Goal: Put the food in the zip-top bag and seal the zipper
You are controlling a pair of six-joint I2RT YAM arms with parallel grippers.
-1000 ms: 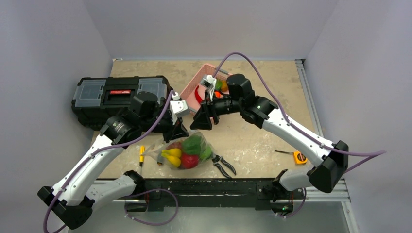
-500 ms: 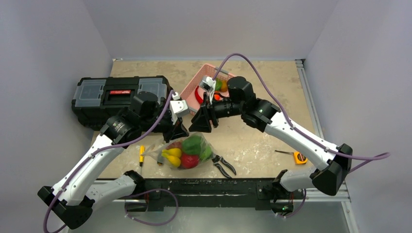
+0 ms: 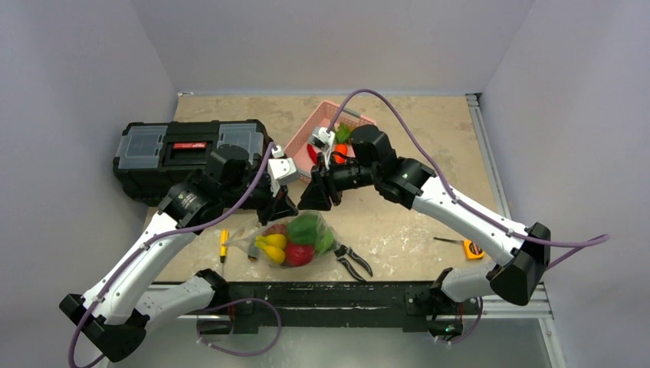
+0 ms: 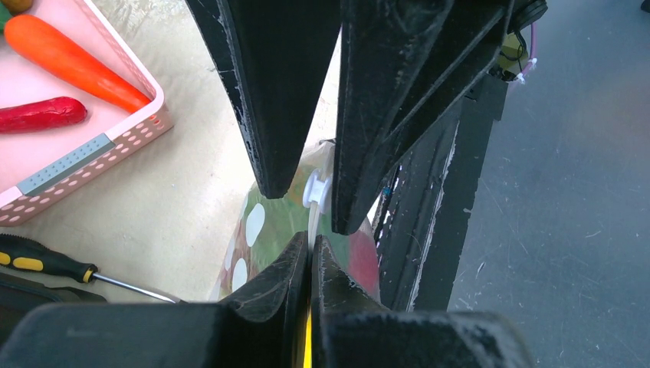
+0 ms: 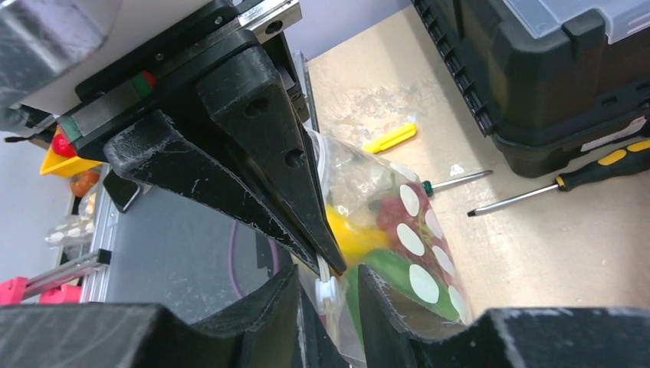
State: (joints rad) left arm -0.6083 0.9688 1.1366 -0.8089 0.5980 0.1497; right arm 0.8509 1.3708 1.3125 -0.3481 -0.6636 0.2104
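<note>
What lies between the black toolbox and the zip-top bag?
A black-handled screwdriver, a second screwdriver and a yellow tool, in the right wrist view.

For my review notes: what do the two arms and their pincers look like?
The left arm and right arm have white shells with black joints and a looping purple cable each. The left pincer and right pincer are paired black wedges, scuffed with pale scratches.
</note>
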